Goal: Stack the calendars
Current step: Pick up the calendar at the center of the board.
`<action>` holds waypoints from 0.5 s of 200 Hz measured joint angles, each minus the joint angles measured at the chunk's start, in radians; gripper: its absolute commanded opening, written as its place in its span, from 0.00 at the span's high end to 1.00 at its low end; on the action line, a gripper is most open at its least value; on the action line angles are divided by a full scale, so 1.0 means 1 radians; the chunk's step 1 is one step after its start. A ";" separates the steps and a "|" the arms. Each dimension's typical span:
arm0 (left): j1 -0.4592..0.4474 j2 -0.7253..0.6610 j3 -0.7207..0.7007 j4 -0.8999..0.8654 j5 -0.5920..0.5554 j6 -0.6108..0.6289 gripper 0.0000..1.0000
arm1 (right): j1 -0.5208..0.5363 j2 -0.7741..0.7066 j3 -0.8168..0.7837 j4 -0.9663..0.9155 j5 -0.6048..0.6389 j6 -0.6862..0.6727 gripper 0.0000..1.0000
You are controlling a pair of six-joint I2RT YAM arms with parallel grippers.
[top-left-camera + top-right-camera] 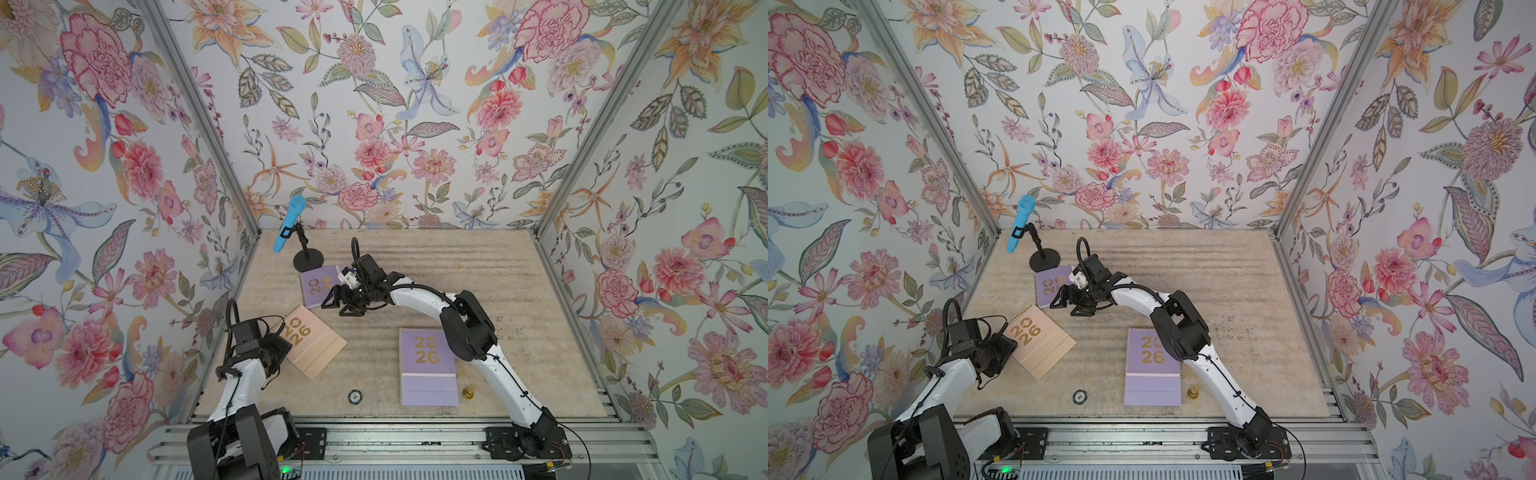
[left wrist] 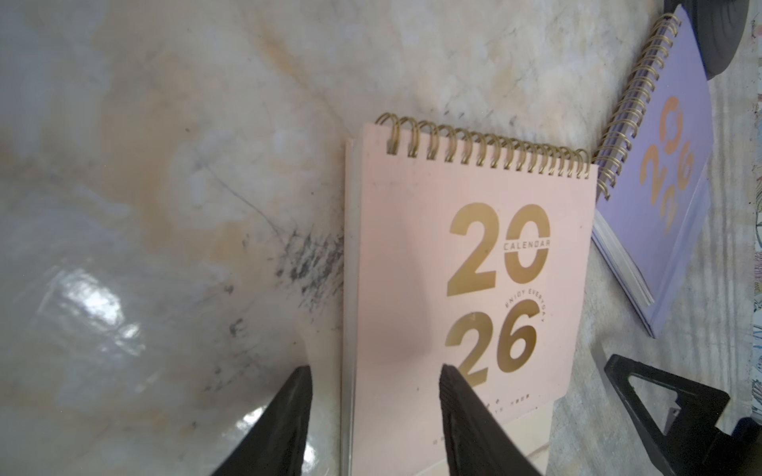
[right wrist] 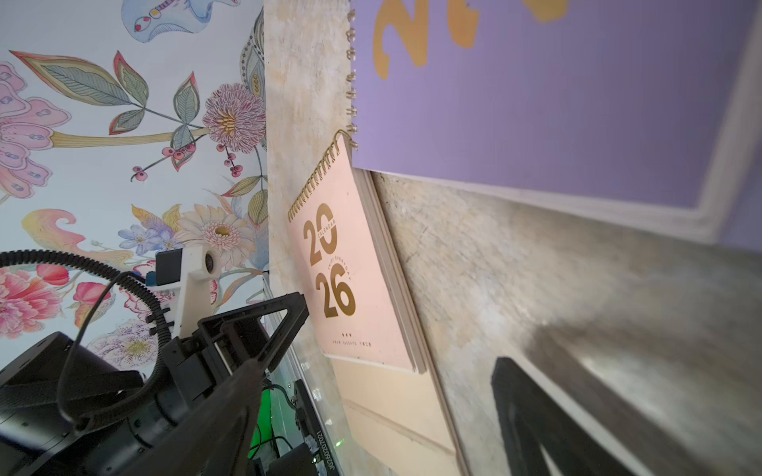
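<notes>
Three calendars lie flat on the marbled table. A peach one (image 1: 313,340) (image 2: 462,268) is at the left. One lilac calendar (image 1: 320,286) (image 3: 556,103) sits behind it, another (image 1: 428,368) near the front middle. My left gripper (image 1: 286,347) (image 2: 373,379) is open just above the peach calendar's side edge, one finger over the cover and the other over the table. My right gripper (image 1: 338,305) (image 3: 383,412) is open and empty, low over the table at the near edge of the back lilac calendar.
A blue microphone (image 1: 289,224) on a black stand with a round base (image 1: 308,259) stands right behind the back lilac calendar. A small round black disc (image 1: 354,397) and a small gold knob (image 1: 468,392) lie near the front edge. Floral walls enclose three sides.
</notes>
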 measured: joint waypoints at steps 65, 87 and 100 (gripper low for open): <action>0.014 0.073 0.003 0.071 0.055 0.030 0.64 | 0.030 0.054 0.064 -0.019 -0.004 0.015 0.13; 0.018 0.095 0.008 0.088 0.071 0.045 0.67 | 0.045 0.066 0.084 -0.024 -0.005 0.019 0.13; 0.021 0.107 0.009 0.102 0.079 0.049 0.68 | 0.056 0.070 0.092 -0.026 -0.005 0.020 0.13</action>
